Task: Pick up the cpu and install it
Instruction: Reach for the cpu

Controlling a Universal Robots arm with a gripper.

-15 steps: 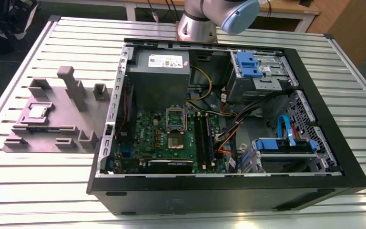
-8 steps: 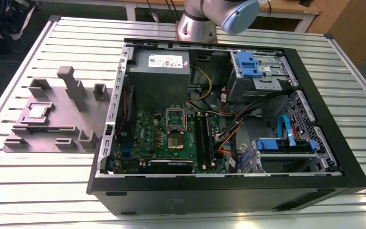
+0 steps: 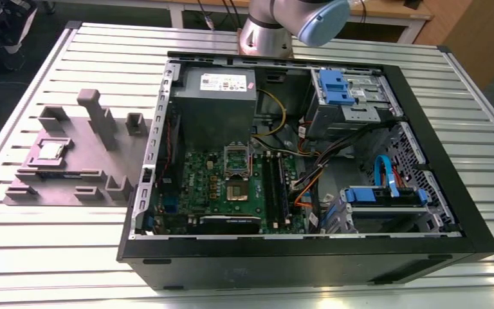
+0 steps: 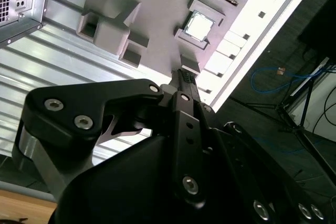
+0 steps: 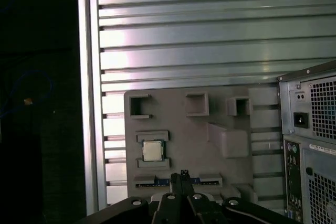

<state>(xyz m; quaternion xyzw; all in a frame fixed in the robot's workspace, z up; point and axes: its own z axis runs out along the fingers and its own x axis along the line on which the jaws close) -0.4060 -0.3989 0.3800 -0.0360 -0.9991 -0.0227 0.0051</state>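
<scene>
Fingers are held clenched, empty, over the ribbed metal bench; the cpu is seated in a grey tray.

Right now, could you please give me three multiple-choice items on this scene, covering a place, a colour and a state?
1. The cpu lies: A inside the case; B in a recess of the grey fixture beside it; C in a person's hand.
2. The motherboard is: A green; B red; C white.
3. The case is: A closed; B standing upright; C lying open, side panel off.
Key: B, it sits in the fixture's square recess; A, the board shows green; C, its insides are exposed.
</scene>
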